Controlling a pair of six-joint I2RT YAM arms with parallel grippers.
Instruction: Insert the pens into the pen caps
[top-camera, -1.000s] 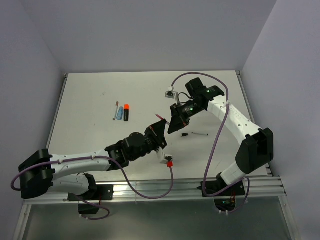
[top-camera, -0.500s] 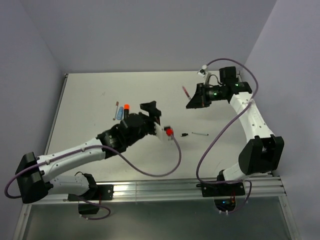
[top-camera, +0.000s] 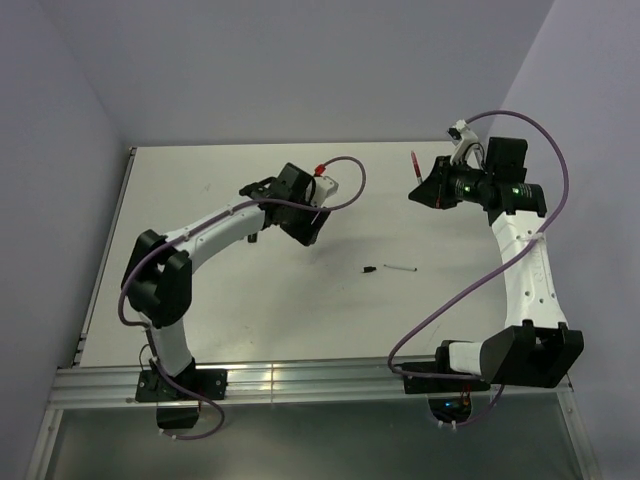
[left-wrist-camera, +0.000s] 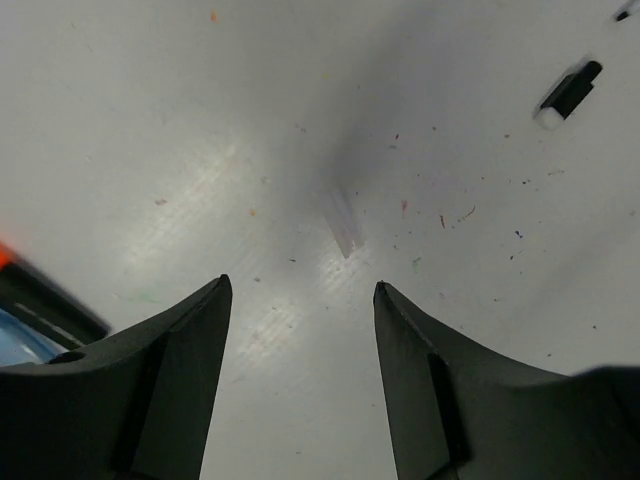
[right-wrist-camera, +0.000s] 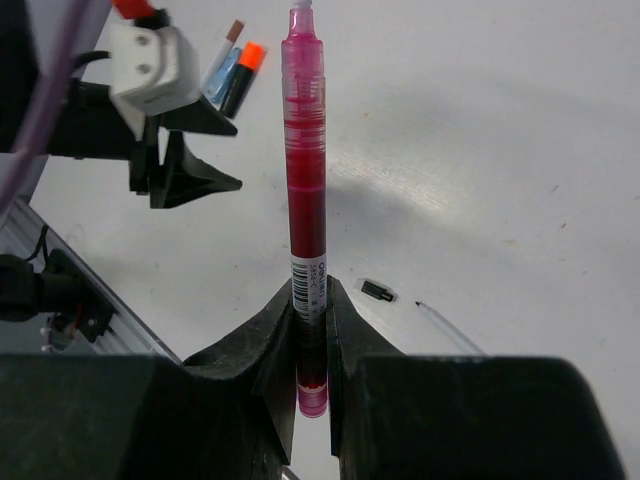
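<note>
Both arms had drawn apart since a second before: the left arm had turned and come down near mid-table, and the right arm had lifted the red pen (top-camera: 414, 163) to the far right. The right gripper (right-wrist-camera: 308, 292) was clamped on the pen near its rear end, above the table (top-camera: 200, 290). The pen's long axis ran crosswise to the fingers, free end pointing out to one side. Whether that end wore a cap could not be told. The left gripper (left-wrist-camera: 300, 290) hung with jaws apart and empty, near the black marker with orange end (right-wrist-camera: 243, 72) and the light-blue marker (right-wrist-camera: 222, 72). The red pen's turn looked to be closing and the next pen was probably being fetched. That called for setting the open jaws across a marker's barrel, while a black cap (top-camera: 369, 269) and a slim pen (top-camera: 401, 268) lay mid-table
</note>
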